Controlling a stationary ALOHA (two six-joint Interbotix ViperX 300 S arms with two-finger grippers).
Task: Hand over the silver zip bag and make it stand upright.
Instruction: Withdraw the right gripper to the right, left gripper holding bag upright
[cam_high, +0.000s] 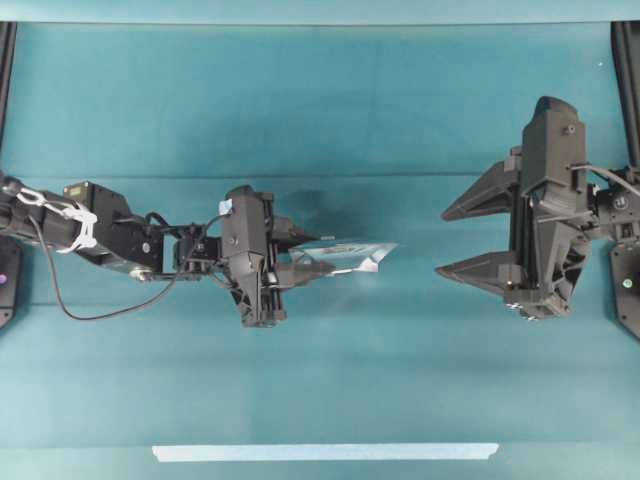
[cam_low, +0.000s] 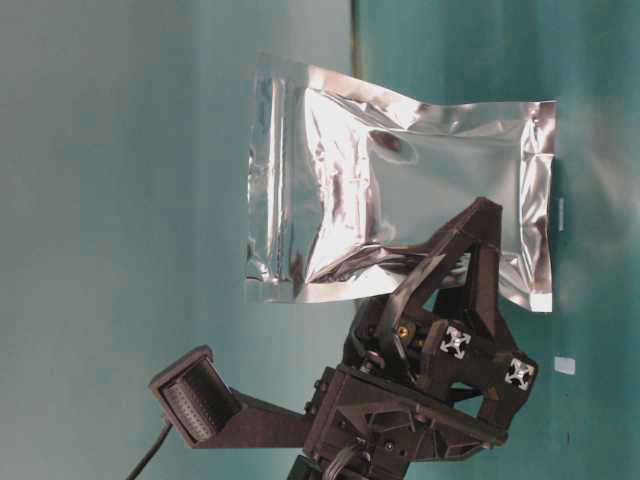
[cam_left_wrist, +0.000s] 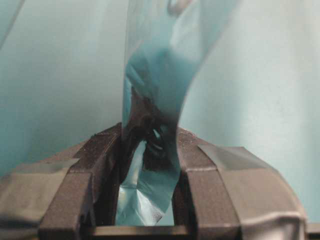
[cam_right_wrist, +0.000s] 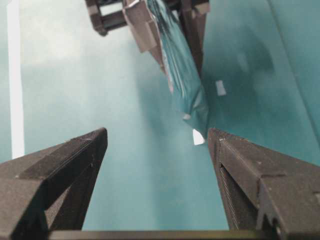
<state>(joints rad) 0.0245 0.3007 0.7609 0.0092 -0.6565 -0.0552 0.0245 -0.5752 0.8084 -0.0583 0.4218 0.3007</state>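
The silver zip bag (cam_high: 352, 256) is a shiny crinkled foil pouch, seen edge-on from overhead and broadside in the table-level view (cam_low: 400, 190). My left gripper (cam_high: 300, 264) is shut on one edge of it and holds it above the teal table; the foil is pinched between the jaws in the left wrist view (cam_left_wrist: 148, 150). My right gripper (cam_high: 446, 240) is open and empty, a short way right of the bag's free end and not touching it. In the right wrist view the bag (cam_right_wrist: 182, 75) hangs ahead of the open right gripper (cam_right_wrist: 157, 137), closer to its right finger.
A long white tape strip (cam_high: 325, 452) lies near the table's front edge. Small white tape marks (cam_right_wrist: 220, 88) lie on the table under the bag. Black frame posts (cam_high: 628, 90) stand at the back corners.
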